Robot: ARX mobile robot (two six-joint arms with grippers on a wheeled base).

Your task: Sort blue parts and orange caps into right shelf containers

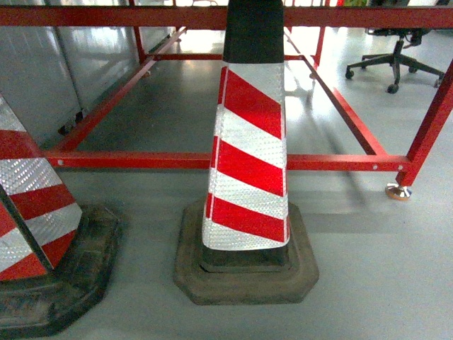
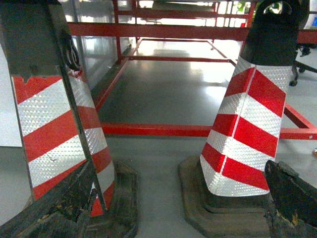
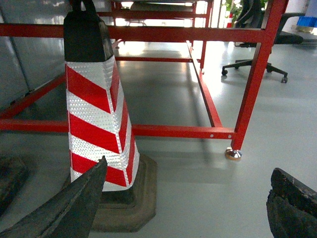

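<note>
Fingers of both my left gripper (image 2: 168, 208) and right gripper (image 3: 188, 203) stand wide, empty. Nearby: striped traffic cone (image 1: 248, 149), red frame (image 1: 212, 161). No blue parts, orange caps or containers visible; nothing is being handled.

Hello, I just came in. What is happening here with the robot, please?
Nothing is being handled right now. The robot faces two red-and-white striped traffic cones, the centre cone and the left cone, standing on a grey floor in front of a low red steel frame. The left gripper and right gripper are both open and empty. No blue parts, orange caps or bins are visible in these views. An office chair stands behind.
</note>
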